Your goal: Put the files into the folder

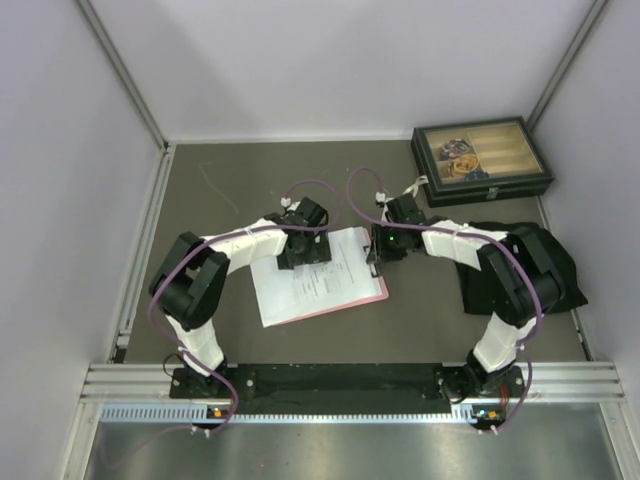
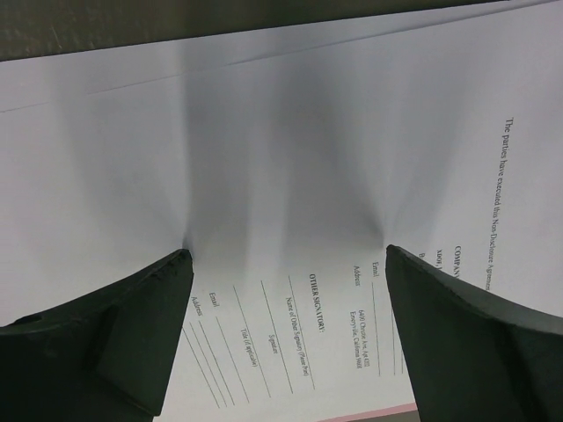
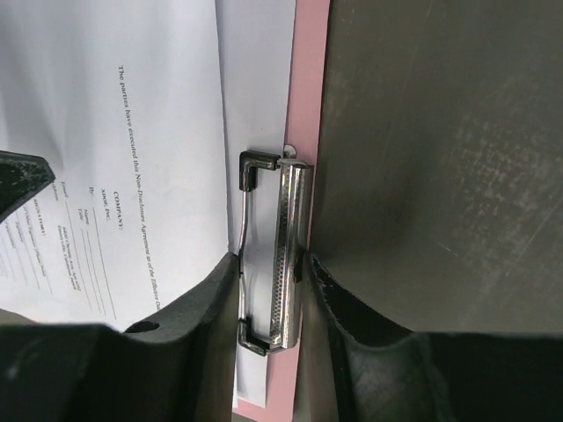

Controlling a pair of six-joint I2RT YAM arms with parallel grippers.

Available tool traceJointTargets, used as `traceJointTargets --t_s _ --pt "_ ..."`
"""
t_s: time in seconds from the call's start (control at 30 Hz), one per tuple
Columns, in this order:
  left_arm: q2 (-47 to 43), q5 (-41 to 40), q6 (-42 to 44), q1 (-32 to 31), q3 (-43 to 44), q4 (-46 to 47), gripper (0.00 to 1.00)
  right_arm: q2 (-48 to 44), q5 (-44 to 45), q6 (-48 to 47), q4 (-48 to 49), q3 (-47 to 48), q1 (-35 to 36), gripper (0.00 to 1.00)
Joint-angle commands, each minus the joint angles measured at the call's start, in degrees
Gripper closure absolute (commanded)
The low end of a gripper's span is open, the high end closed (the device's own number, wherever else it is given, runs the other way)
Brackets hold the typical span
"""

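Observation:
The files (image 1: pixel 300 295) lie stacked on the pink folder (image 1: pixel 378 288) in the middle of the table. The top sheet (image 2: pixel 290 132) has sparse print and signature lines, and a second white sheet (image 3: pixel 257 79) shows beneath it by the clip. My left gripper (image 2: pixel 288 253) stands open right over the top sheet, tips close to the paper with nothing between them. My right gripper (image 3: pixel 271 259) is shut on the folder's metal clip (image 3: pixel 280 255) at the pink edge (image 3: pixel 310 88). From above, the left gripper (image 1: pixel 305 250) and right gripper (image 1: pixel 382 250) flank the folder's far end.
A dark box with a glass lid (image 1: pixel 480 160) stands at the back right. A black cloth (image 1: pixel 530 265) lies under the right arm. Grey walls close in the left, right and back, and a metal rail (image 1: pixel 350 385) runs along the near edge.

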Motion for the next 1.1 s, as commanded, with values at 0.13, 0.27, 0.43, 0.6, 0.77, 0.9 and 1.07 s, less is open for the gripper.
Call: traceJointTargets --t_s 0.13,0.27,0.43,0.6,0.77,0.9,1.07 --pt "5.82 6.99 0.53 -0.75 1.58 1.11 0.06 4.71 -11.39 2.67 5.06 -3.67 0.19 1.0" --pt "7.32 7.52 1.14 -1.02 3.51 0.77 0.06 4.89 -9.81 2.58 4.71 -3.49 0.19 1.0" --pt "2.41 5.77 2.11 -1.1 3.61 -0.64 0.04 4.36 -4.9 -0.4 -1.52 0.01 1.41 1.0" --pt "-7.61 2.18 2.73 -0.84 5.18 -5.89 0.02 5.68 0.12 -1.99 -7.24 5.37 2.56 1.0" --pt "-17.0 -2.93 2.03 3.18 3.61 -13.81 0.02 5.15 1.96 -1.9 -10.4 8.02 3.96 1.0" --pt "-24.39 -3.55 -0.78 10.83 -3.58 -17.34 0.02 3.92 2.76 -1.82 -12.34 10.04 5.11 0.91" --pt "-34.32 -2.22 -6.14 19.8 -16.33 -16.9 0.02 1.9 3.98 -2.52 -13.75 11.36 6.95 0.56"
